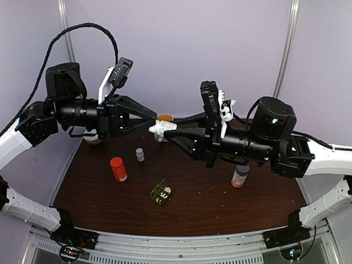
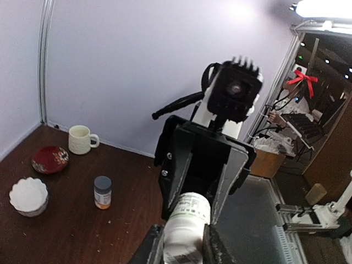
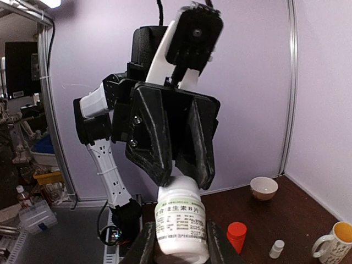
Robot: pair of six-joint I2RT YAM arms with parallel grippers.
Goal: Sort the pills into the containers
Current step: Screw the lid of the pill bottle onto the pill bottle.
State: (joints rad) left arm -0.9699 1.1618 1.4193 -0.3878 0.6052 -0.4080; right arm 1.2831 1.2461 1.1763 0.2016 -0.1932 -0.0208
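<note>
1. Two grippers meet mid-air above your table (image 1: 220,206): left gripper (image 1: 155,122) and right gripper (image 1: 169,130), tip to tip.
2. Both are clamped on one white bottle (image 1: 162,130). Right grips the labelled body, left pinches the cap end.
3. Your pill box (image 1: 160,193) lies on the table near front centre, below and well apart from both grippers, nothing touching it.
4. Orange bottle (image 1: 118,169) and tiny white bottle (image 1: 139,154) sit left of the box. Amber bottle (image 1: 240,176) with a grey cap sits to the right.
</note>
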